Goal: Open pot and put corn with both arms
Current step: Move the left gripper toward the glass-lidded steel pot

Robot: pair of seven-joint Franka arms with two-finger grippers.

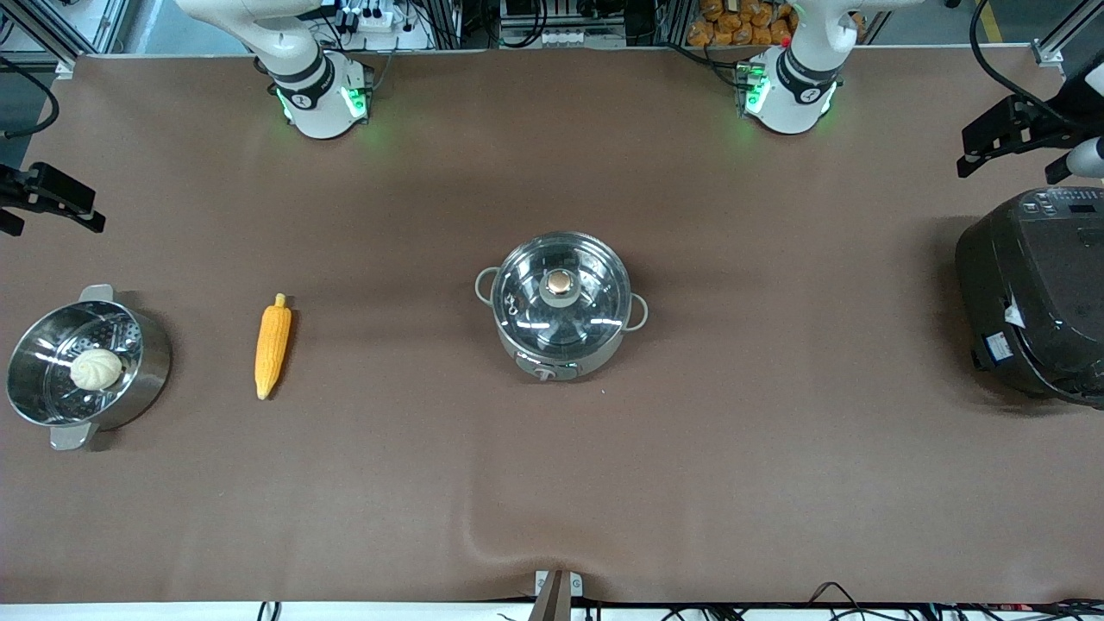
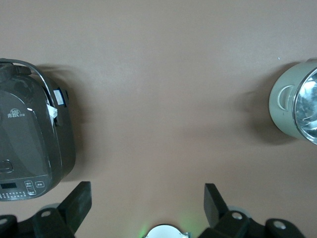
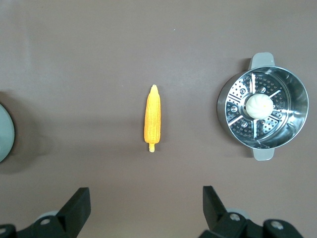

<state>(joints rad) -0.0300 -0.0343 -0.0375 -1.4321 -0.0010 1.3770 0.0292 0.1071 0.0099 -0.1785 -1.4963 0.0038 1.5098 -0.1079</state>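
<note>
Both grippers hang high with fingers spread: the left gripper (image 2: 147, 208) over bare tabletop (image 1: 552, 483) between pot (image 1: 561, 304) and rice cooker (image 2: 30, 144), the right gripper (image 3: 146, 210) over the corn (image 1: 272, 345). The lid is on, so its knob (image 1: 561, 282) wants a centred, vertical pinch. Only the right wrist view shows the steamer (image 3: 262, 110) squarely from above.

Brown table (image 1: 552, 483) carries pot (image 1: 561, 304), corn (image 1: 272, 345), steamer pot (image 1: 86, 366) — and rice cooker (image 1: 1035, 293).
</note>
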